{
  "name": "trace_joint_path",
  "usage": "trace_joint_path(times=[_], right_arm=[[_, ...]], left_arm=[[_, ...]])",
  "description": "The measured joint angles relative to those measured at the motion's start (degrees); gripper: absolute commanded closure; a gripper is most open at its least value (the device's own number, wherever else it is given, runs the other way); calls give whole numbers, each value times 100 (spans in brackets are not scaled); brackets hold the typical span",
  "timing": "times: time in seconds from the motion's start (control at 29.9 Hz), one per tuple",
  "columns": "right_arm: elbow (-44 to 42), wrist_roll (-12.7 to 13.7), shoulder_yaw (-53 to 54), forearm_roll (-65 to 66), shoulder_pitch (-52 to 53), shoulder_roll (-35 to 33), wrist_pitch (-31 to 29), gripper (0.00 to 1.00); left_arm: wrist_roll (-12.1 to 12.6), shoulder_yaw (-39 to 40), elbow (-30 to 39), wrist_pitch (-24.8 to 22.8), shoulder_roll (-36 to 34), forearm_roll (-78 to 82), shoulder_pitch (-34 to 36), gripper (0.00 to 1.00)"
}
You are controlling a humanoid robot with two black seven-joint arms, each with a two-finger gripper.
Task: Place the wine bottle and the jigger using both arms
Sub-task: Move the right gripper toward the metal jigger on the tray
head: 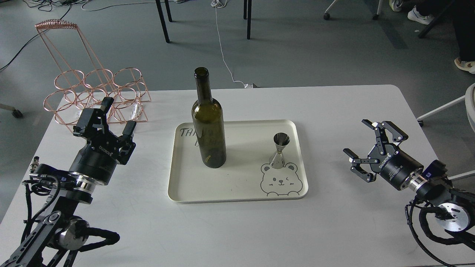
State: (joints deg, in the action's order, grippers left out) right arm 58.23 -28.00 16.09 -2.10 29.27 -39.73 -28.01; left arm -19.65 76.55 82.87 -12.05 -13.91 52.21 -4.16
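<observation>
The wine bottle [208, 122], dark olive-green and unlabelled, stands upright on the left half of a cream tray [237, 194]. The steel jigger [280, 150] stands upright on the tray's right half, just above a printed bear drawing. My left gripper [118, 115] is open and empty over the table, well left of the tray. My right gripper [357, 138] is open and empty too, well to the right of the tray. Neither gripper touches anything.
A copper wire bottle rack [97, 94] sits at the table's back left corner, just behind my left gripper. The white table [334, 107] ends at a rounded back right corner. Chair legs, cables and a person's feet are on the floor beyond.
</observation>
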Motion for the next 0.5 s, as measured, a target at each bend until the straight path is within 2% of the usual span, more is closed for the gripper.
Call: trace_joint_path(times=[0.33,0.5], right_arm=[[-19,0,102,194,42,-101,0,1],[69,0,325,1024,259,-505,0,1]], left_arm=[[13,-17,4,-14,-69,-106,-51,2],[-121,3,-68,-164,-302,-155,-40,2]])
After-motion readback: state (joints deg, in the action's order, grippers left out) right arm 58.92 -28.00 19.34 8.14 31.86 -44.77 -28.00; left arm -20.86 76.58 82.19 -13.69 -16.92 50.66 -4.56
